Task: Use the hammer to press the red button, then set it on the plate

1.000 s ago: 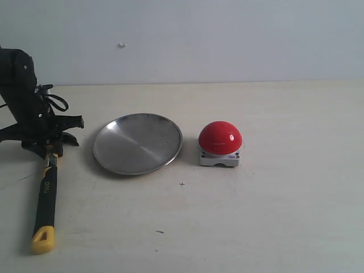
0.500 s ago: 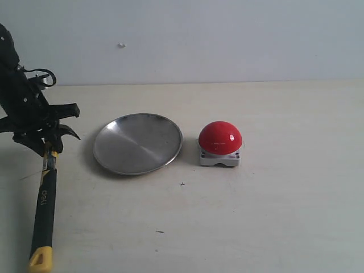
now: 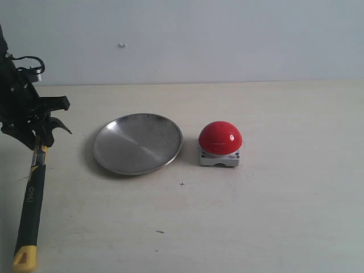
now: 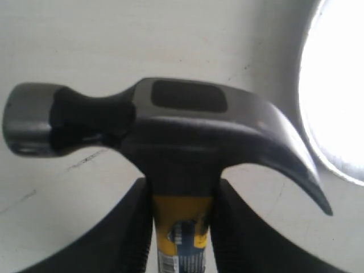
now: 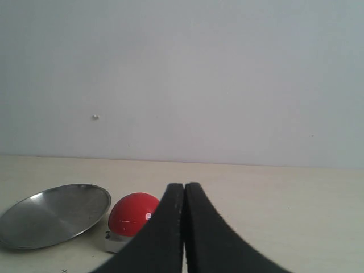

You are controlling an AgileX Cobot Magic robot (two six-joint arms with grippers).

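Hammer [image 3: 33, 196]: its yellow neck sits between the two black fingers [image 4: 129, 233] of the left gripper [image 4: 181, 230]. Each finger presses one side of the neck just under the dark steel head, so the jaws stand partly apart, closed on the tool. Above the fingers, in the left wrist view, the head spans the picture, with the round striking face at one end and the curved claw at the other. The claw's tip points toward the bright rim of the plate [image 4: 341, 85] without touching it.

Seen from the exterior camera, gripper and head are left of the plate and clear of its rim. From there the black handle with white lettering runs toward the camera, on the plate's left, and its yellow end lies well past the plate's near edge. Whether that end rests on the table [image 3: 267, 216] I cannot tell.

Right of the plate, just beside it but not touching, the red button [image 3: 220, 137] stands on its square grey base.

The right gripper [image 5: 183, 227] has its fingers pressed flat together with nothing between them. Its wrist camera looks over the fingertips at the button and the plate beyond them, the button the nearer of the two, with a pale wall [image 5: 199, 85] behind.
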